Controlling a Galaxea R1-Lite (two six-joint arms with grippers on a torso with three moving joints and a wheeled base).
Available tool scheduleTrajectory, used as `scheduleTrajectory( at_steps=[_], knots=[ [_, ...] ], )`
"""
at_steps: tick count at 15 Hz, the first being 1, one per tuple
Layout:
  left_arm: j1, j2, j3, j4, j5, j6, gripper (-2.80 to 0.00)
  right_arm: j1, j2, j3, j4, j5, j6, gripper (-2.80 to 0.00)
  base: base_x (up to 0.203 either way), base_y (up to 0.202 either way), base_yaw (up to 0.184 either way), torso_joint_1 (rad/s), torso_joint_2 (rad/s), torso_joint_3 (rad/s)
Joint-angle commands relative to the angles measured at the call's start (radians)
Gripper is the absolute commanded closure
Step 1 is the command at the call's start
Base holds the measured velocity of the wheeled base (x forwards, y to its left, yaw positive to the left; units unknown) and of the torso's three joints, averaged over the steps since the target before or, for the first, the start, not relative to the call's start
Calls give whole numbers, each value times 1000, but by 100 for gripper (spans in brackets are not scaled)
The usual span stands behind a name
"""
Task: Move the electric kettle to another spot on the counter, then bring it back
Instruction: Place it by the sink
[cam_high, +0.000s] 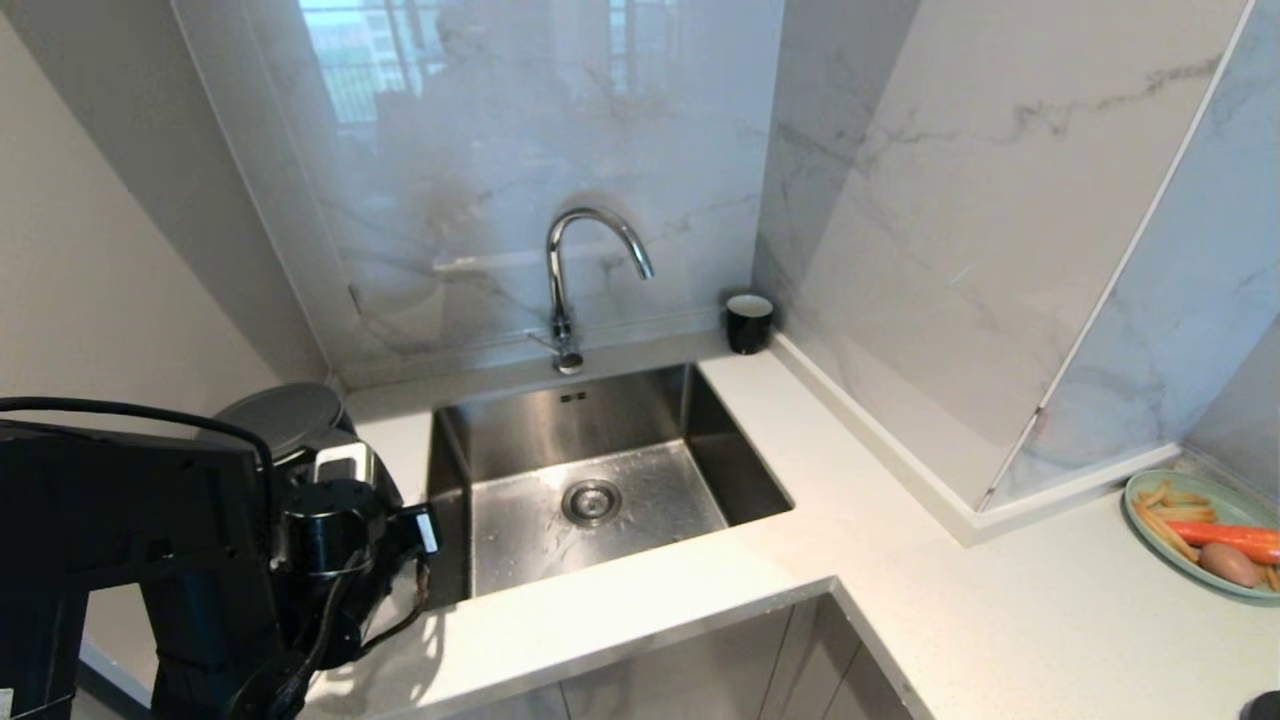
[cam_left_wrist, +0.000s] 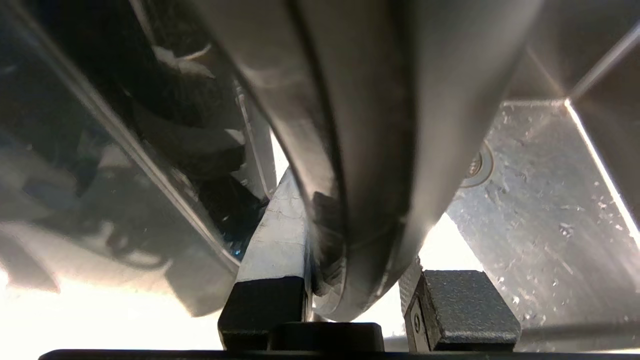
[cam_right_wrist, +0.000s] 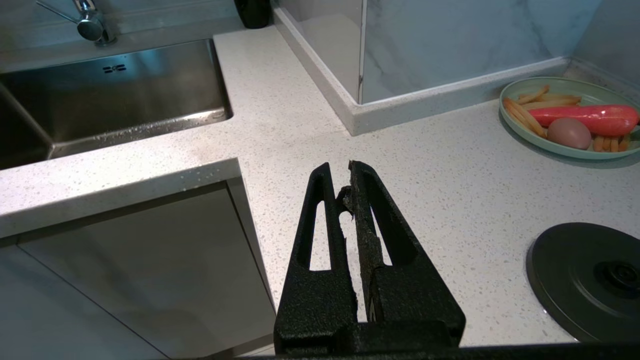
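The left gripper (cam_left_wrist: 350, 300) pinched the electric kettle (cam_high: 285, 420) by its handle (cam_left_wrist: 360, 150), left of the sink (cam_high: 600, 480).

Steel sink (cam_high: 600, 480), curved tap (cam_high: 580, 270), black cup (cam_high: 749, 322), food plate (cam_high: 1215, 535), kettle base (cam_right_wrist: 590, 280).

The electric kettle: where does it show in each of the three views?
Head view: electric kettle at lower left, beside the sink, behind the left arm.
Left wrist view: its handle fills the centre, sink behind.
Right wrist view: not in it; the sink is the shared landmark.
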Motion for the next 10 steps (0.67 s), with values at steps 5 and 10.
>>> scheduleTrajectory(
  at_steps=[5,10],
  knots=[
    [-4,0,-28,-12,5,16,0,0,0,0,0,0,0,0,0,0,0,0,0,0],
    [1,30,-90,-12,68,72,0,0,1,0,0,0,0,0,0,0,0,0,0,0]
  ],
)
